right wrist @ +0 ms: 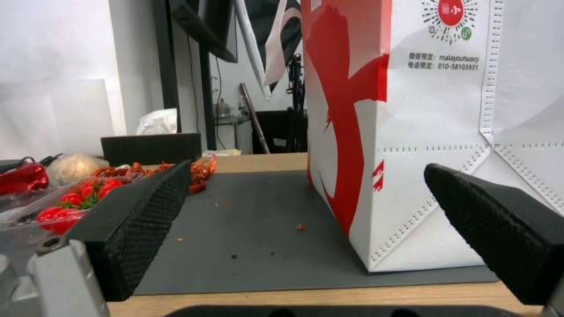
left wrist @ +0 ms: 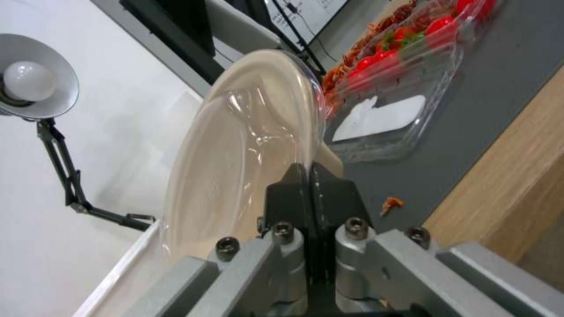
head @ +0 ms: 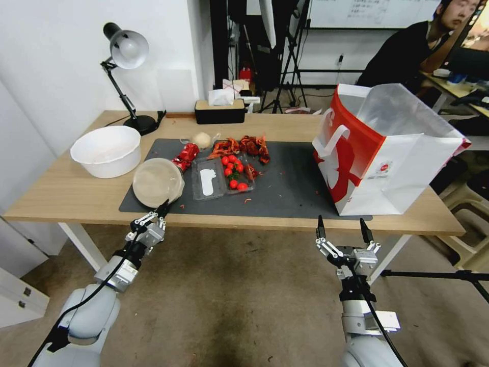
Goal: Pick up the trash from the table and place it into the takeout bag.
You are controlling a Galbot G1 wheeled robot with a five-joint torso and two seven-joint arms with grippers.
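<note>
Lidded bowl (head: 157,181) on the mat's (head: 285,196) left end, takeout bag (head: 379,153) at its right end.

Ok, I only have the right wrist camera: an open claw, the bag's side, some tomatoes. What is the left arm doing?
Observer: The left claw is shut on the rim of the round lidded bowl, at the near left corner of the mat.
Operator: Is that bowl sitting flat?
Observer: No, it is tipped up on its side, with its clear lid towards the robot.
Operator: And the bag, is the top open?
Observer: Yes, the bag stands upright at the mat's right end with its mouth wide open.
</note>
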